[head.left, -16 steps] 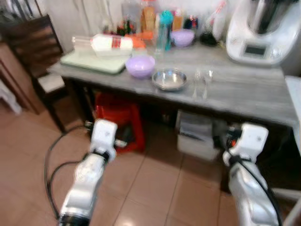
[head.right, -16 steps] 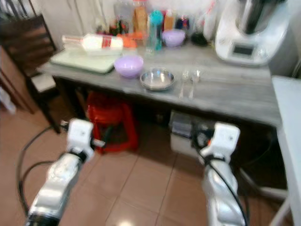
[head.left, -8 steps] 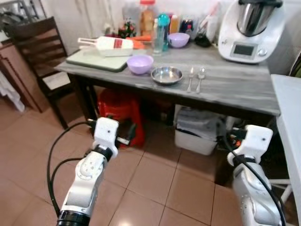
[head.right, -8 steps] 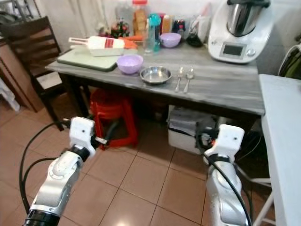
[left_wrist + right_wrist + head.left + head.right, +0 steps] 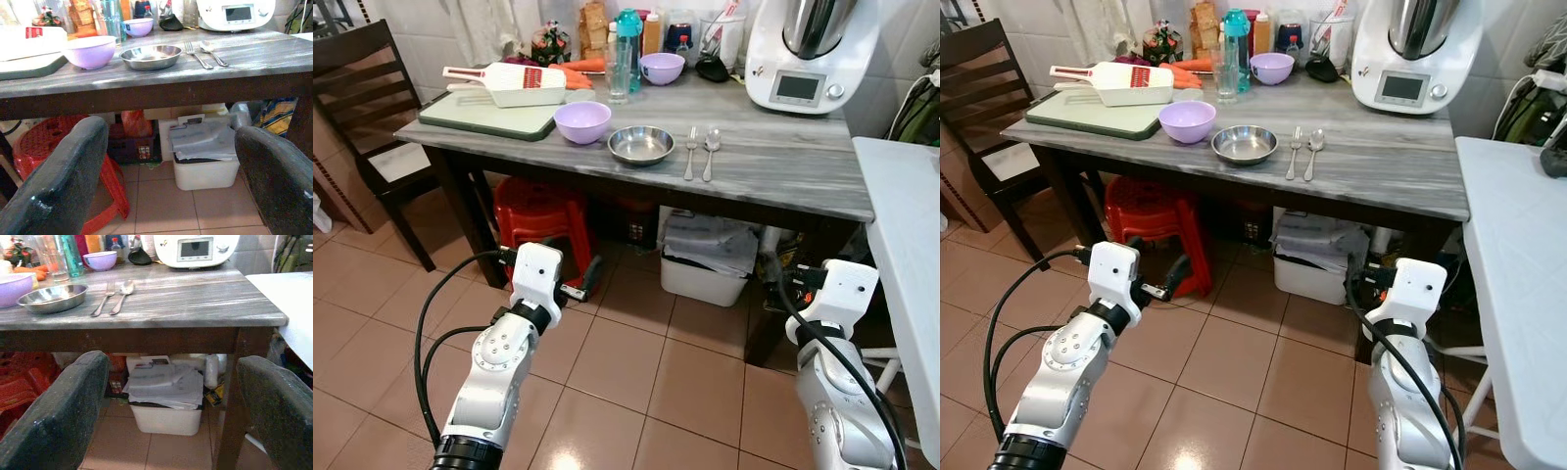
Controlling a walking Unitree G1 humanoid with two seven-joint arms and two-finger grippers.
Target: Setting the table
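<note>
both pincers held low before the grey table (image 5: 783,166), fingers spread, empty. left gripper (image 5: 161,181) faces the steel bowl (image 5: 150,56) and lilac bowl (image 5: 91,50); red stool (image 5: 543,220) under the table. right gripper (image 5: 171,421) faces fork (image 5: 102,301), spoon (image 5: 121,294); white bin (image 5: 166,401) below. no legible writing.

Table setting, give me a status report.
Left gripper and right gripper open, empty, just above table height. Steel bowl, fork, spoon untouched. Nothing blocking.
</note>
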